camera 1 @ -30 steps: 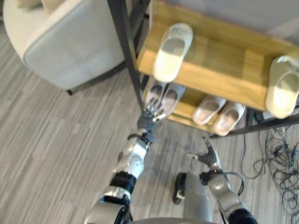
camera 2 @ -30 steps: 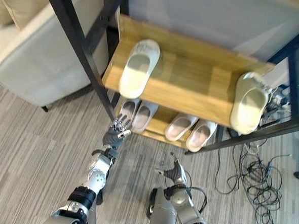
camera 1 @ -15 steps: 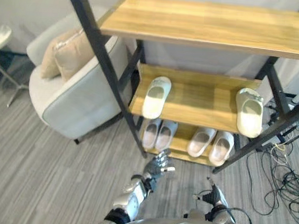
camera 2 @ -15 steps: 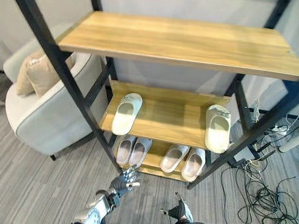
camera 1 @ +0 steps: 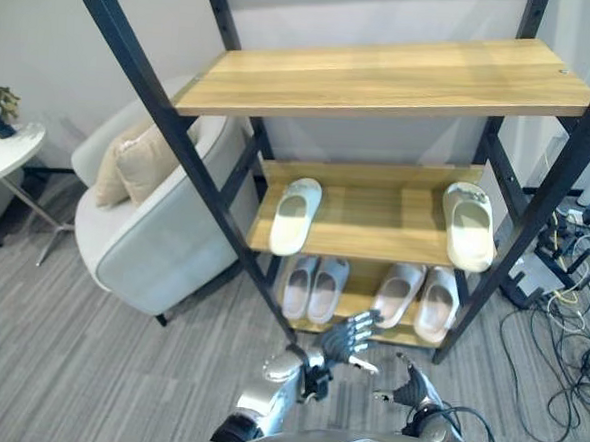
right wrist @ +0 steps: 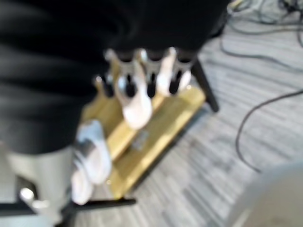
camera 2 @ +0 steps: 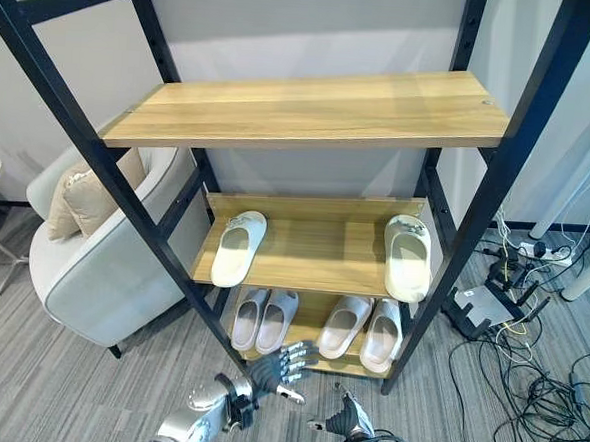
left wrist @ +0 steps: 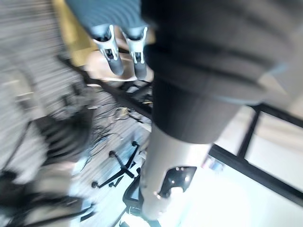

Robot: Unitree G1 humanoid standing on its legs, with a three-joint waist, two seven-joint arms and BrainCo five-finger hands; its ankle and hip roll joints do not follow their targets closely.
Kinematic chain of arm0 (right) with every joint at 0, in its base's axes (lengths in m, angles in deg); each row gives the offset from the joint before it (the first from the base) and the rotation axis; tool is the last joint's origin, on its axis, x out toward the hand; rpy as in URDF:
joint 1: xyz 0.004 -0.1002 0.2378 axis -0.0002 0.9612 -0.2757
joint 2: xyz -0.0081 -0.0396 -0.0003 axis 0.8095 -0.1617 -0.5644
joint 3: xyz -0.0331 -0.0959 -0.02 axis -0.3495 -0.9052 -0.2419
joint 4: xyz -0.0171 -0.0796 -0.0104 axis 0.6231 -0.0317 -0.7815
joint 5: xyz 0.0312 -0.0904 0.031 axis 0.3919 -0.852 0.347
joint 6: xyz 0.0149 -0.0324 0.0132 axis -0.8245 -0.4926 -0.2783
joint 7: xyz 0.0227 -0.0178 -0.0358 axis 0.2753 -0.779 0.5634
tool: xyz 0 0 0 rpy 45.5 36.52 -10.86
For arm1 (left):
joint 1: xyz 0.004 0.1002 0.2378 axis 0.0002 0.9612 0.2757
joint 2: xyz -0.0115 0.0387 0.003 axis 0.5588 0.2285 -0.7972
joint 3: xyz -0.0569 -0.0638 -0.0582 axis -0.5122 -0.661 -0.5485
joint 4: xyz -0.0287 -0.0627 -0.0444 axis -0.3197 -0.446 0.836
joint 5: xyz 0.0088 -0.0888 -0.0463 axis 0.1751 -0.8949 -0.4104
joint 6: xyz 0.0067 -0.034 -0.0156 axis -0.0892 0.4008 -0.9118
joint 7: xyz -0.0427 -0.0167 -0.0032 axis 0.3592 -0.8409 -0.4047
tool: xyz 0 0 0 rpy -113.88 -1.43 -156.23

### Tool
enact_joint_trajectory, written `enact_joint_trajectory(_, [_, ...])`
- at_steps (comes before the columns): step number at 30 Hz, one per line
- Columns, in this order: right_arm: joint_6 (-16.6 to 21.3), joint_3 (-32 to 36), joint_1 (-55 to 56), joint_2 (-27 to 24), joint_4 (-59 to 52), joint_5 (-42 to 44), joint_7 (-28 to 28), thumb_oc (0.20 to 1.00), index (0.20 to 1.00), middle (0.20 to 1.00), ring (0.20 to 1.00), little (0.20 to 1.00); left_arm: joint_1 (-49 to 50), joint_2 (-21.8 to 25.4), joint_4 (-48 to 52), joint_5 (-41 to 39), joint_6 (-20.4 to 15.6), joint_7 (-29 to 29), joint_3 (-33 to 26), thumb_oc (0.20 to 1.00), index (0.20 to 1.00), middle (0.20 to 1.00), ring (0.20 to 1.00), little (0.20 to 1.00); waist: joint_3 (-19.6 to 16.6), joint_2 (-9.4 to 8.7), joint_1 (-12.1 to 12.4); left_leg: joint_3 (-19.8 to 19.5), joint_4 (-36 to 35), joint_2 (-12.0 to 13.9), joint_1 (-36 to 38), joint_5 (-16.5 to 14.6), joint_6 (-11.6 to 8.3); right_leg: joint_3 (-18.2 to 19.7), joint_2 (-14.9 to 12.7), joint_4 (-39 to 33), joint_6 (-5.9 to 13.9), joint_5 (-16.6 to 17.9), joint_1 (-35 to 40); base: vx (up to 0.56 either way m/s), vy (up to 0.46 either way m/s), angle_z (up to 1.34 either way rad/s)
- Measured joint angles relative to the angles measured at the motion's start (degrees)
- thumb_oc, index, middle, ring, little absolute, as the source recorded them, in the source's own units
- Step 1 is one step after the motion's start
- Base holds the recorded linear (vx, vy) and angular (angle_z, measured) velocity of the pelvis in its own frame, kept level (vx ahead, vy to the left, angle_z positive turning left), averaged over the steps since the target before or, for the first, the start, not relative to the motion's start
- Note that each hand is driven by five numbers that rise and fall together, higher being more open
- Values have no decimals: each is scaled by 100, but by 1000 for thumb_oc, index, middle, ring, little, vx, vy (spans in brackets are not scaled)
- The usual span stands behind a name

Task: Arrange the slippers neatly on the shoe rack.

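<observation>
Rack: standing as a black metal-framed shoe rack with wooden shelves (camera 2: 312,107), top shelf bare.
Middle shelf: carrying two cream-coloured slippers, one (camera 2: 231,249) lying toward the left edge, the other (camera 2: 408,258) lying at the right edge, well apart, not sitting as a pair.
Bottom shelf: holding two pairs of pale pinkish-white slippers, one pair (camera 2: 265,319) toward the left, one pair (camera 2: 361,331) toward the right, each pair lying side by side.
Left hand (camera 2: 284,365): hovering low in front of the bottom shelf's front edge, fingers spreading straight and gripping nothing.
Right hand (camera 2: 341,421): hanging lower, well above the grey striped floor, fingers relaxing and holding nothing.
Step in hand: probably looking over the rack, with no slipper being touched.
Next move: likely calling for raising a hand to the middle shelf and bringing the two cream slippers together, toes lining up.
Surroundings: sitting left of the rack, a light grey armchair (camera 2: 102,269).
</observation>
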Motion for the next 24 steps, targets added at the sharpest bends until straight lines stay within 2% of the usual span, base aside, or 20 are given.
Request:
enact_joint_trajectory(1, [192,46,55,-9,-37,-68,-68,1000,1000,1000,1000,1000,48,769,1578,-248,-780,-102,-284,1000,1000,1000,1000,1000,198,-100,98,-92,122,-37,-195,195,-66,-75,48,-94,43,56,98,-19,-30,15])
enact_joint_trajectory(2, [213,204,100,-18,308,-4,-122,1000,1000,1000,1000,1000,101,520,1223,-402,-1458,4,-574,1000,1000,1000,1000,1000,144,-38,178,-51,116,-30,-36,209,-66,-73,35,-286,29,139,277,-6,-19,22])
enact_joint_trajectory(3, [215,247,25,-24,688,5,-126,1000,1000,1000,1000,1000,150,373,737,-360,-1774,113,-489,1000,1000,1000,1000,1000,67,-57,320,-56,66,-48,110,203,-62,-72,7,-355,44,118,434,0,-6,8])
enact_joint_trajectory(4, [214,249,-16,-33,860,9,-114,1000,1000,1000,1000,1000,315,394,389,-311,-1890,173,-268,1000,1000,1000,1000,1000,-17,-53,360,-76,-63,-75,213,160,-6,-62,-20,-354,78,31,472,0,0,0])
enact_joint_trajectory(5, [222,264,-24,-60,912,11,-109,1000,1000,1000,1000,1000,375,435,177,-99,-1963,268,-107,1000,1000,1000,1000,1000,-21,-10,366,-71,-148,-76,245,11,92,-66,-17,-347,27,-30,476,9,4,6])
enact_joint_trajectory(6, [227,448,-81,-78,908,12,-101,1000,1000,1000,1000,1000,373,569,18,603,-1966,537,504,1000,1000,1000,1000,1000,-18,66,328,-32,-176,-93,191,-437,157,-85,-22,-228,99,-44,328,0,0,0])
enact_joint_trajectory(9, [226,459,-17,-9,886,14,-88,1000,1000,1000,1000,1000,326,513,212,1124,-1962,960,569,1000,1000,1000,1000,1000,31,-172,334,116,-160,-296,287,-338,108,191,-152,-209,210,21,319,9,2,-14])
enact_joint_trajectory(12, [222,470,46,23,806,15,-78,1000,1000,1000,1000,1000,-19,532,471,1478,-1992,1359,377,1000,1000,1000,1000,1000,14,-246,291,177,-165,-364,404,-336,111,213,-219,-346,274,34,460,12,-5,-4])
enact_joint_trajectory(15, [289,469,115,-4,756,14,-74,1000,1000,1000,1000,1000,-672,440,444,2126,-2037,1873,234,1000,1000,1000,1000,1000,-20,-178,196,213,-179,-351,609,-336,111,213,-196,-491,300,38,720,31,-5,-3])
enact_joint_trajectory(19, [288,505,151,-112,686,15,-71,1000,1000,1000,1000,1000,-973,212,153,2579,-2124,2102,350,1000,1000,1000,1000,1000,-94,-30,63,251,-267,-309,685,-317,135,250,-144,-501,292,44,720,35,-1,-7])
enact_joint_trajectory(24, [280,507,280,-250,677,9,-75,1000,1000,1000,1000,1000,-1369,137,-350,3191,-2170,2466,527,1000,1000,1000,1000,1000,-100,-3,-136,378,-275,-275,791,-280,143,378,-91,-513,287,47,718,39,-5,-18])
